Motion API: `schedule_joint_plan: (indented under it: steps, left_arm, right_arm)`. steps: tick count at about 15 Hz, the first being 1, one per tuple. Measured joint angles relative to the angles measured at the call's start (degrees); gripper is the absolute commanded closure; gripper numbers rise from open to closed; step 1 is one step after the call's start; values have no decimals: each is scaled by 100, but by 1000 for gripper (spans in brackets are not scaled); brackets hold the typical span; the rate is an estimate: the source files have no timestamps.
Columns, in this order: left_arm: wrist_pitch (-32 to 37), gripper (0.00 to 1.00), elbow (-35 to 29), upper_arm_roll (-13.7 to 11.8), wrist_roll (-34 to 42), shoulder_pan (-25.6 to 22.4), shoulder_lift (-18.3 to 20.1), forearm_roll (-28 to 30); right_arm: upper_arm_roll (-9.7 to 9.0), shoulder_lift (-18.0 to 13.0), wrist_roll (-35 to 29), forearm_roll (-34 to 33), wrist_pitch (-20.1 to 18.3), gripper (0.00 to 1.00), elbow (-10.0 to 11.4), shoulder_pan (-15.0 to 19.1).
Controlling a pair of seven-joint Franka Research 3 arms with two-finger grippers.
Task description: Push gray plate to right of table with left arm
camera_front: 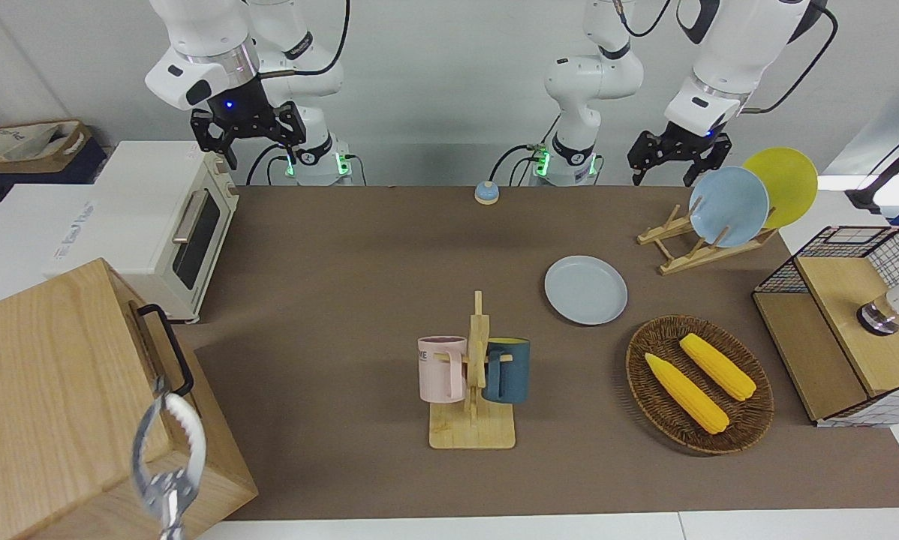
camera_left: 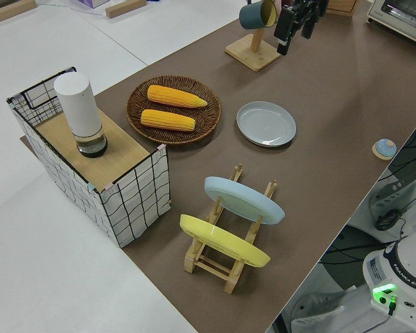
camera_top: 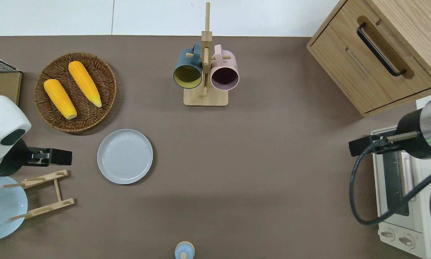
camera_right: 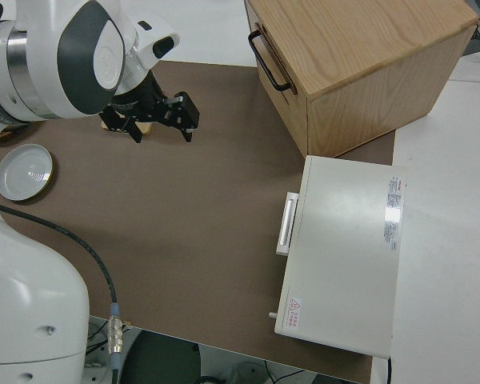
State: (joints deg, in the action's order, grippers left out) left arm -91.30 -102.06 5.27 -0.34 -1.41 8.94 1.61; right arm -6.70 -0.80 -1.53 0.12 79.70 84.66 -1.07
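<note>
Front view shows yellow plate [camera_front: 783,184] in rack [camera_front: 690,244]; overhead doesn't. Left gripper [camera_front: 671,156] up over rack, fingers apart, empty. Right arm parked. Gray plate [camera_top: 125,156] flat on worktop [camera_top: 255,162], beside basket [camera_top: 75,91], nearer robots.

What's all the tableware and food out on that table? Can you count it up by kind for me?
Plates: 3, the gray plate flat on the table, the sky-blue plate and the yellow plate in the wooden rack.
Mugs: 2, pink mug and dark blue mug.
Corn cobs: 2.
Wicker basket: 1.
Total: 8.
</note>
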Motion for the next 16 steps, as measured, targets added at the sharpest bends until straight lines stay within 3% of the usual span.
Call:
schedule_joint_plan:
  steps: [16]
  left_arm:
    - [217,11,-4,45,10,-35,-6,-3]
  right_arm:
    - [0,0,0,0,0,17,0,0]
